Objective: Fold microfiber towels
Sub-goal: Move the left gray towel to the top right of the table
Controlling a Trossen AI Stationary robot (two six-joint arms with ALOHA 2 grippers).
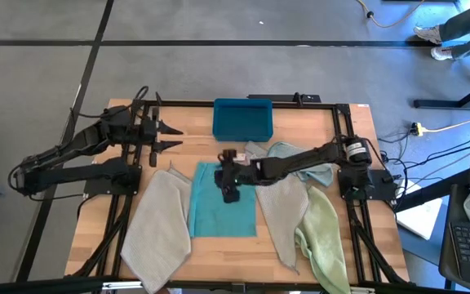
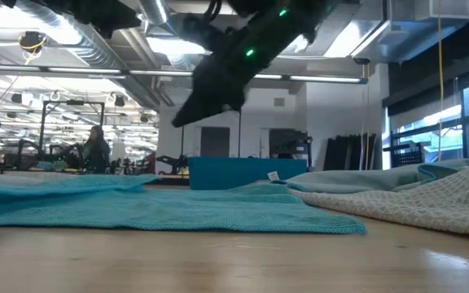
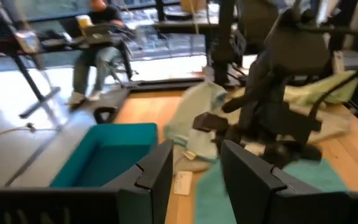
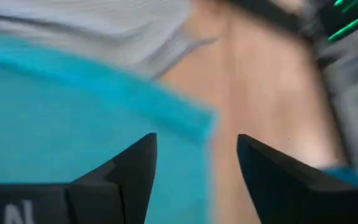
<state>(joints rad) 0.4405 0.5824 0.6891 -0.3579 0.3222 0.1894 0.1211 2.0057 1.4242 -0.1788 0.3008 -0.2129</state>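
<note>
Right gripper hangs over the flat teal microfiber towel mid-table, fingers apart, holding nothing. Best approach: drop squarely onto one edge and pinch only a single layer. Left gripper waits far-left, fingers parted, empty.

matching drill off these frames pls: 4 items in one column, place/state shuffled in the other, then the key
Items
1. teal towel
2. pale green towel
3. bin
4. right gripper

Places/states
A. at the table's far edge, centre
B. open, above the teal towel
C. spread flat at mid-table
D. bunched near the table's front right corner

Pairs: 1-C, 2-D, 3-A, 4-B
</note>
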